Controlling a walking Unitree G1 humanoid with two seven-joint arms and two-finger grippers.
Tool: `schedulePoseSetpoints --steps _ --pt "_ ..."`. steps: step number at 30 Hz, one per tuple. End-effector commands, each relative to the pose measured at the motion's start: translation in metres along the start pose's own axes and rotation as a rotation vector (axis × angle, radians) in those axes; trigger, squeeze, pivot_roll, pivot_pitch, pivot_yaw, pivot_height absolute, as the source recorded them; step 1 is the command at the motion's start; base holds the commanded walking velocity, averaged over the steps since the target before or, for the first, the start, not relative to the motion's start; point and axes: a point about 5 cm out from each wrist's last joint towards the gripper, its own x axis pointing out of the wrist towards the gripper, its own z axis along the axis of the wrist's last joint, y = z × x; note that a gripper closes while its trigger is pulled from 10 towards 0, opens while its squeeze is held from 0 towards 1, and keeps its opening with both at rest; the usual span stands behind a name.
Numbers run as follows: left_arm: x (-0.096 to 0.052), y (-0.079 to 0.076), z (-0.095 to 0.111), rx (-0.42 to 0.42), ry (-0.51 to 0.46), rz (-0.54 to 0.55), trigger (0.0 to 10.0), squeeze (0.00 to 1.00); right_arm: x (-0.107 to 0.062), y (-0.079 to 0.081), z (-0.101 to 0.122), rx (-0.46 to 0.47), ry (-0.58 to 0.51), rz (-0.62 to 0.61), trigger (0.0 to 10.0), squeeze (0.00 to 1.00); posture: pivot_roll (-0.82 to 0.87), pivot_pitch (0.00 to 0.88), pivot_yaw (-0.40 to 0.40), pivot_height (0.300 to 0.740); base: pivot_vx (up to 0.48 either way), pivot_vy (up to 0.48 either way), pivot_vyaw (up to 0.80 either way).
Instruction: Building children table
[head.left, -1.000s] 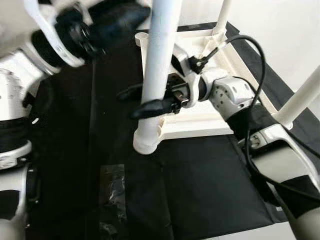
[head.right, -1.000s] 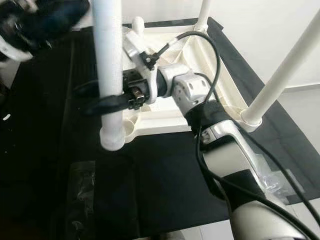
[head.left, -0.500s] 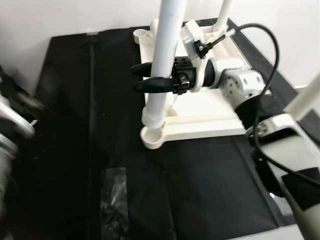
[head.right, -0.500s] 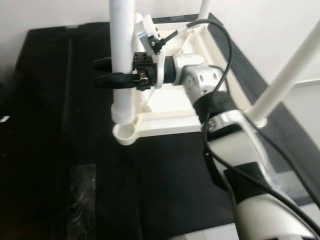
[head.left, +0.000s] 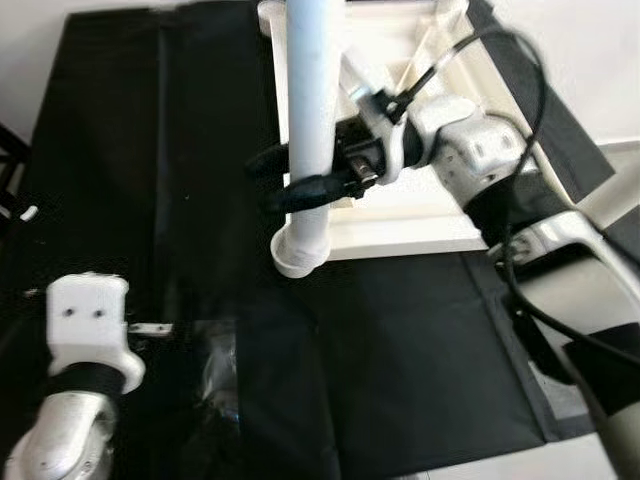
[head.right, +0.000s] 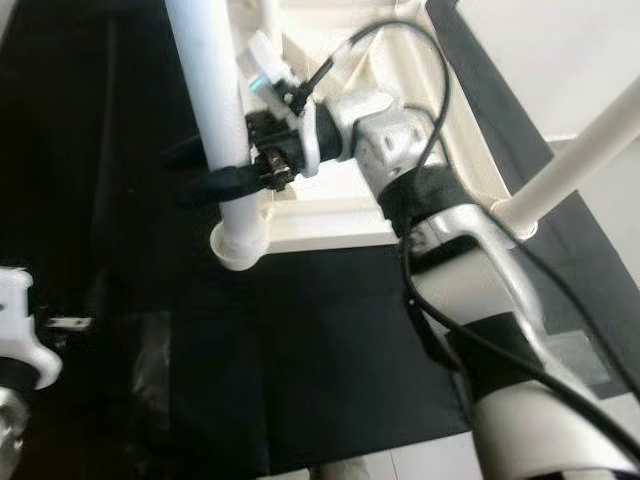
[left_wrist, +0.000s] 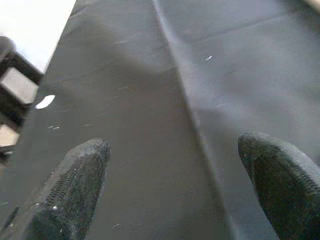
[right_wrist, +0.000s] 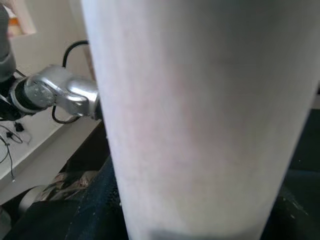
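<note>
The white children's table top lies upside down on a black cloth. A white table leg stands upright with its lower end at the near left corner socket. My right gripper is shut on this leg a little above the socket, one black finger behind it and one in front. In the right wrist view the leg is pressed close to the camera. My left arm is low at the near left. Its gripper is open over bare cloth, holding nothing.
Another white leg stands in the near right corner socket. A far left corner socket has no leg in it. A clear plastic bag lies on the cloth near my left arm. Pale floor borders the cloth on the right.
The camera has tilted down. The leg's lower end has come down from just above the corner socket onto it. My left arm has dropped from up high to the near left.
</note>
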Motion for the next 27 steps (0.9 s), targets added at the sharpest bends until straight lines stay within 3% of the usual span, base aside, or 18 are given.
schedulePoseSetpoints --steps 1,7,13,20,25,27 --pt "-0.007 0.001 0.001 0.027 0.008 -0.020 10.0 0.00 0.009 0.002 0.009 -0.036 0.001 0.061 10.0 0.00 0.00 0.488 -0.084 0.740 0.000 0.000 0.00" --pt "-0.027 -0.002 -0.007 -0.011 0.085 0.008 10.0 0.00 0.016 0.006 0.021 -0.072 -0.036 0.115 10.0 0.00 -0.01 0.513 -0.108 0.740 0.000 0.000 0.00" --pt "-0.032 -0.011 -0.006 -0.066 0.099 -0.009 10.0 0.00 0.025 0.005 0.024 -0.074 -0.062 0.147 10.0 0.00 -0.01 0.523 -0.123 0.740 0.000 0.000 0.00" --pt "-0.034 -0.016 -0.004 -0.073 0.073 0.000 10.0 0.00 0.044 0.004 0.030 -0.088 -0.070 0.215 10.0 0.00 -0.01 0.533 -0.146 0.740 0.000 0.000 0.00" --pt "-0.035 -0.017 -0.004 -0.073 0.069 0.004 10.0 0.00 0.046 0.005 0.029 -0.088 -0.064 0.231 10.0 0.00 -0.01 0.535 -0.150 0.740 0.000 0.000 0.00" --pt "-0.035 -0.017 -0.001 -0.067 0.039 0.032 10.0 0.00 0.056 0.005 0.027 -0.102 -0.045 0.257 10.0 0.00 -0.01 0.541 -0.172 0.740 0.000 0.000 0.00"
